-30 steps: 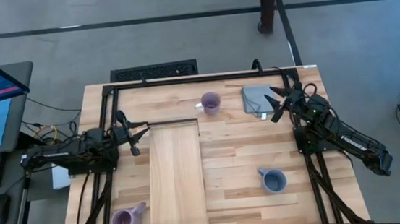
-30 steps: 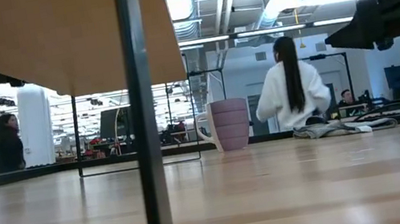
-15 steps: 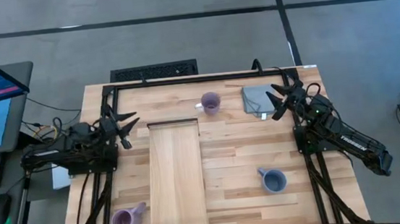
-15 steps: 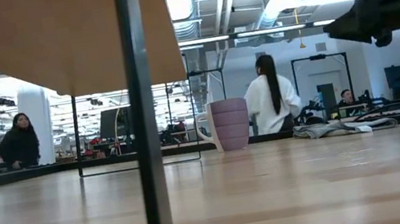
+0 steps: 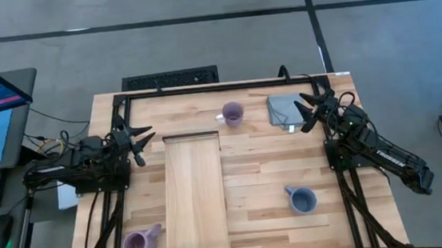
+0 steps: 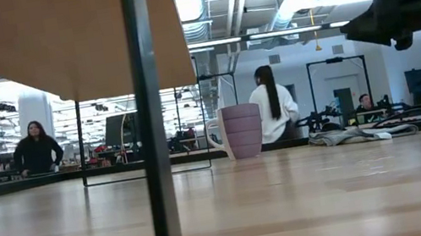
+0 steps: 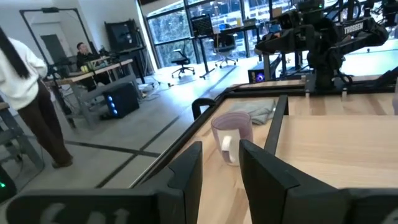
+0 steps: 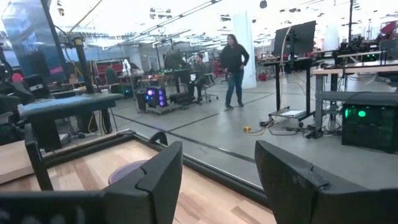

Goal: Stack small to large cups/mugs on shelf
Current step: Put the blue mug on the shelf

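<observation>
The three mugs all stand on the butcher-block tabletop point(image 5: 257, 169), none yet on the shelf point(image 5: 194, 197). In the high view the shelf, a pale plain board, runs its long axis from 12 to 6 o'clock down the table's middle-left. A lavender mug point(image 5: 233, 113) sits just off the shelf's 12 o'clock end, toward 1 o'clock (its white handle points at the board). A second purple mug point(image 5: 139, 243) stands at 7 o'clock beside the shelf's near corner, handle toward the board. The blue-grey mug point(image 5: 302, 201) lies at 4 o'clock, well apart from the shelf.

The left gripper point(image 5: 136, 140), jaws partly apart and empty, hovers at 10 o'clock by the shelf's far corner; the lavender mug lies straight ahead of its fingers point(image 7: 186, 174), but the right arm is likely nearer it. The right gripper point(image 5: 306, 110), jaws half apart and empty, hovers over the grey folded cloth point(image 5: 282, 106) at 1 o'clock.
</observation>
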`<state>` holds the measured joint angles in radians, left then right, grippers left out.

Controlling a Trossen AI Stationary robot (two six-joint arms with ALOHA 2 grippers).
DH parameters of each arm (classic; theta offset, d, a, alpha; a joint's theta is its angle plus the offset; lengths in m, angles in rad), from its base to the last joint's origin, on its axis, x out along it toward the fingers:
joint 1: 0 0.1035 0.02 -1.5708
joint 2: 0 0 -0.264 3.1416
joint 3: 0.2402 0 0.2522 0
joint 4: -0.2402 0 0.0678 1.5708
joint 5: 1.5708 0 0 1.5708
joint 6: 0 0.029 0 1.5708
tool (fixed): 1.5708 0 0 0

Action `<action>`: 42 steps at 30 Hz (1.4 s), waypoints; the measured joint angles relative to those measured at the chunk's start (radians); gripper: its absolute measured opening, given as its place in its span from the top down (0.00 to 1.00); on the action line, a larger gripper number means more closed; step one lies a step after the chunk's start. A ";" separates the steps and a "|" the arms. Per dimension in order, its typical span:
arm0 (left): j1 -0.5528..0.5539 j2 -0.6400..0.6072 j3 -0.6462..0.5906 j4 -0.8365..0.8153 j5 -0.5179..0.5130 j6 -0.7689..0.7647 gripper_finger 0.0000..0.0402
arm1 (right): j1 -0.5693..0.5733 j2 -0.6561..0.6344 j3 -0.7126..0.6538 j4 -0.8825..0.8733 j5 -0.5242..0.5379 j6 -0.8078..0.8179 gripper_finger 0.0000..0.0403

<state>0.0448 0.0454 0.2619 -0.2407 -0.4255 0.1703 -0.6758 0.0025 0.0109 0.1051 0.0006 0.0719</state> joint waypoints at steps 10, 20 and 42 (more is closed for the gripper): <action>0.000 0.000 0.001 -0.001 0.000 0.004 0.76 | 0.000 0.000 0.000 -0.011 0.000 0.000 0.44; 0.000 0.000 0.002 -0.031 0.001 -0.024 0.76 | 0.000 0.000 0.001 -0.058 0.000 0.000 0.44; 0.000 0.000 0.002 -0.038 0.001 -0.051 0.76 | 0.167 0.324 0.279 0.036 -0.064 -0.129 0.44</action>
<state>0.0448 0.0454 0.2634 -0.2787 -0.4248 0.1193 -0.5090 0.3261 0.2899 0.1408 -0.0631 -0.0570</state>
